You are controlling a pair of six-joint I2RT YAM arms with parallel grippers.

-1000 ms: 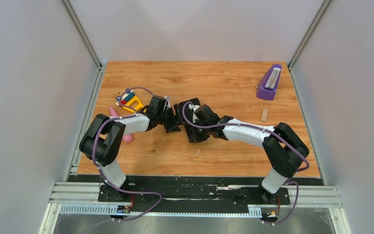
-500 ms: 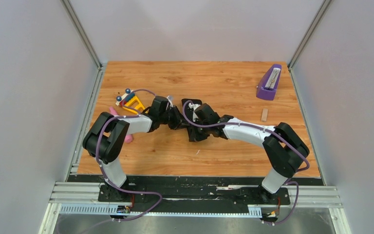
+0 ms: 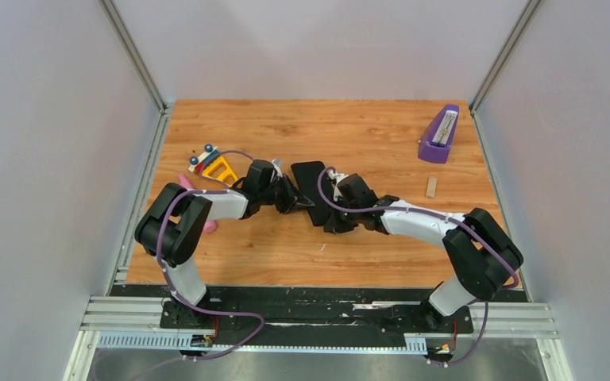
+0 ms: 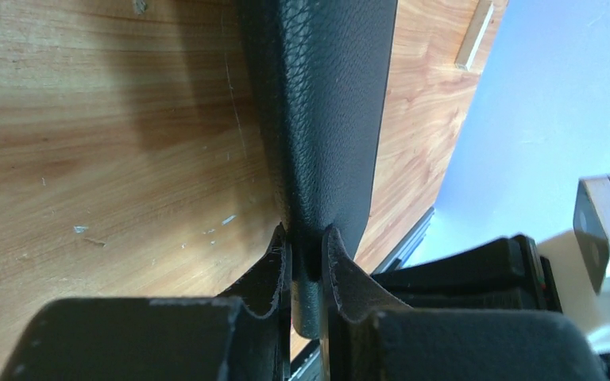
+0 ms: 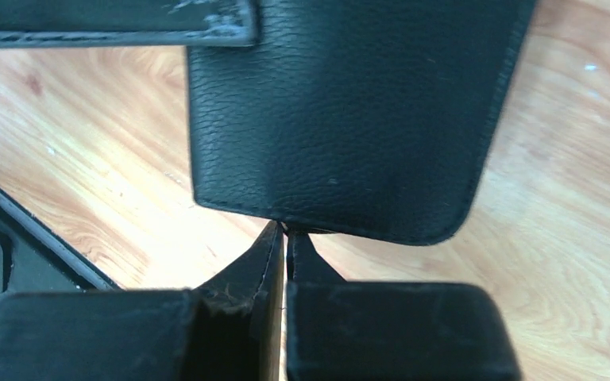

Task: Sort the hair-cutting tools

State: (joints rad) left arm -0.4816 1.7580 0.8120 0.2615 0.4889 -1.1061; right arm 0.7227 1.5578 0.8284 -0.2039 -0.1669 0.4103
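Top external view has both claws meeting at mid-table [image 3: 381,131] on the black zip case [image 3: 308,176]; the left claw [image 3: 299,200] comes at the case's long side, and the right claw [image 3: 328,216] comes at its near short end. Left wrist view shows the left claw [image 4: 307,238] clamped narrow on the case's [image 4: 326,103] rolled edge, a fingertip [image 4: 274,262] pressed on each face; the case runs straight ahead of the claw over the wood. Right wrist view shows the right claw [image 5: 286,234] pinched almost to nothing on the seam of the case's [image 5: 341,111] round-cornered end, with the case lying flat just beyond the tips. The combs and scissors cannot be made out in any view. A pink tube [image 3: 207,225] lies behind the left claw, partly under its arm; a yellow toy [image 3: 219,167] lies to that claw's left.
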